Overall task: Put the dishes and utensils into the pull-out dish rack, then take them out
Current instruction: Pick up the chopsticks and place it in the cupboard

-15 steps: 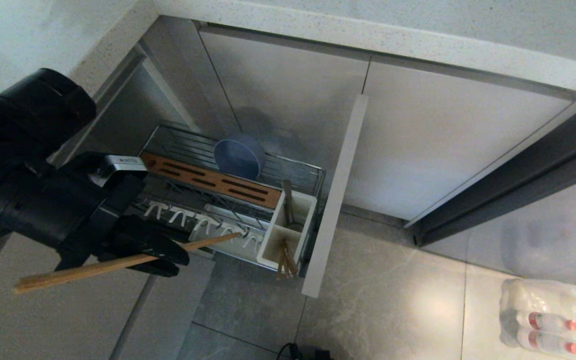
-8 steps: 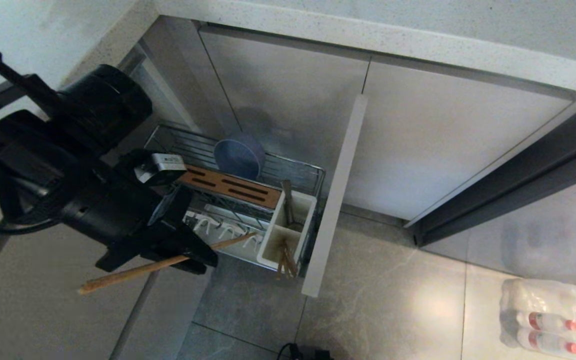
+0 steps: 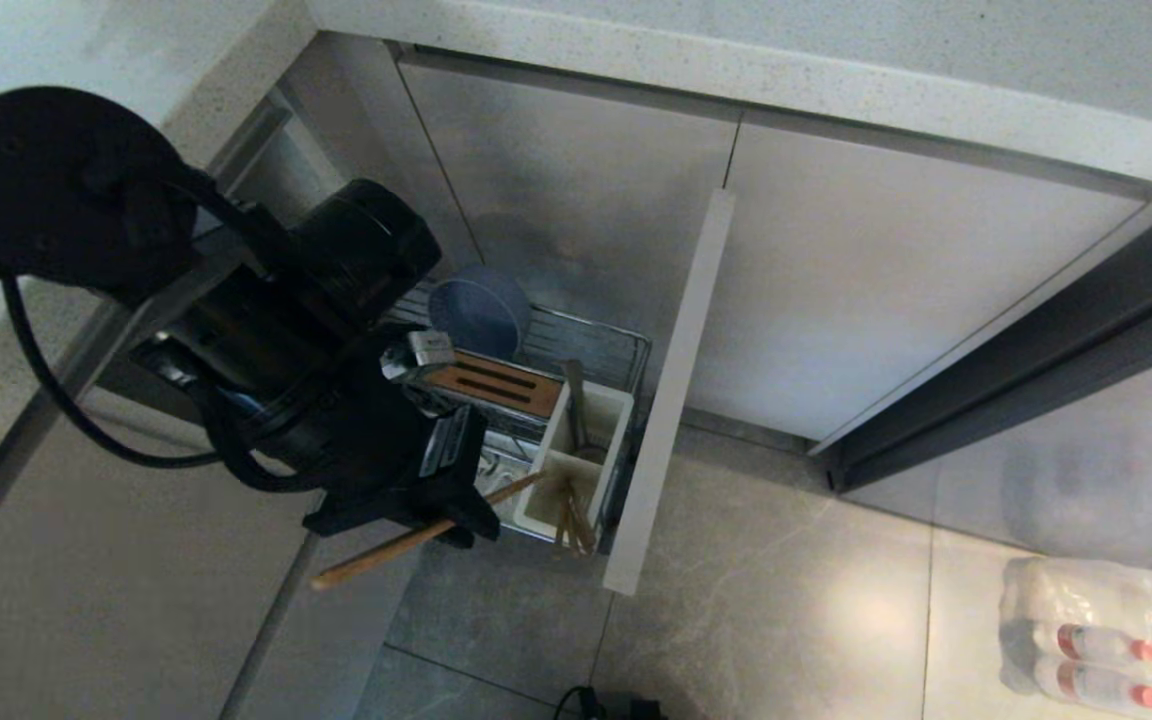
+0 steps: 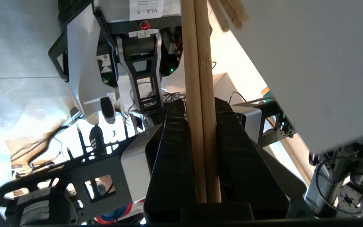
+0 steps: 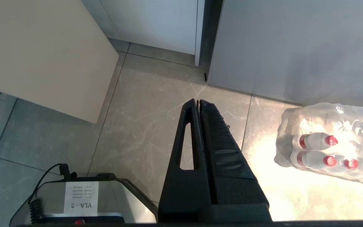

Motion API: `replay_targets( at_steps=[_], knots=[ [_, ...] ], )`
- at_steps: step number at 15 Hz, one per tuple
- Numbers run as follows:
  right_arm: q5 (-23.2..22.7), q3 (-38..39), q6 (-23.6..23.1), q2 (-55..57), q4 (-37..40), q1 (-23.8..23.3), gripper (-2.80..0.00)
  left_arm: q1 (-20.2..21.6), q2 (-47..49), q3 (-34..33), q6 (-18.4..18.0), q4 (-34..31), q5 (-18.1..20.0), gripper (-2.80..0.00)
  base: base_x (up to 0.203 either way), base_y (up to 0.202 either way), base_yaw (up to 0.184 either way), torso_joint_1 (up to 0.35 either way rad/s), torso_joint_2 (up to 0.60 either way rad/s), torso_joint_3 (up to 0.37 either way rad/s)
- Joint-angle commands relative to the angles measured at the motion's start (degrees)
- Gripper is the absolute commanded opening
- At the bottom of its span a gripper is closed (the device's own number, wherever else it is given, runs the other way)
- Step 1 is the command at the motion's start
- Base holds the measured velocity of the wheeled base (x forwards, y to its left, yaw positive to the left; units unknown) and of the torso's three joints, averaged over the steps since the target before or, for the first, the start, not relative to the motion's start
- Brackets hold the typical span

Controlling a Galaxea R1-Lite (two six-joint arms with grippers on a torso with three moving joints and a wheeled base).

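Left gripper (image 3: pixel 436 510) clenched on the paired chopsticks (image 3: pixel 406 545) just before the white utensil caddy (image 3: pixel 576 455), tips at its near rim, fork (image 3: pixel 576 405) in its far compartment, blue-grey bowl (image 3: pixel 479 312) behind it in the pull-out dish rack (image 3: pixel 626 350), right gripper (image 5: pixel 198 102) closed, empty, over floor tiles (image 5: pixel 143 119).

You're seeing the bowl (image 3: pixel 479 312) sitting at the back of the pull-out dish rack (image 3: pixel 626 352), utensil caddy (image 3: pixel 576 455) lying at its front-right corner, chopsticks (image 3: pixel 376 555) slanting just left of the caddy.
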State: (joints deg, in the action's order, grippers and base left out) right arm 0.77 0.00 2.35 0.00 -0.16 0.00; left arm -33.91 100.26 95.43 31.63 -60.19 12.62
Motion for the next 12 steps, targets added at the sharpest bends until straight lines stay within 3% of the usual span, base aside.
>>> replay_targets(
  at_steps=[1, 12],
  knots=[
    [0.0, 0.0, 0.0, 0.1, 0.0, 0.0, -2.8, -0.3, 2.3, 0.1, 0.2, 0.3, 0.0, -2.8, 0.0, 0.0, 0.0, 0.0, 0.0, 0.0],
    [0.0, 0.0, 0.0, 0.1, 0.0, 0.0, -2.8, 0.0, 8.2, -0.4, 0.1, 4.9, -1.4, -2.8, 0.0, 0.0, 0.0, 0.0, 0.0, 0.0]
  ],
)
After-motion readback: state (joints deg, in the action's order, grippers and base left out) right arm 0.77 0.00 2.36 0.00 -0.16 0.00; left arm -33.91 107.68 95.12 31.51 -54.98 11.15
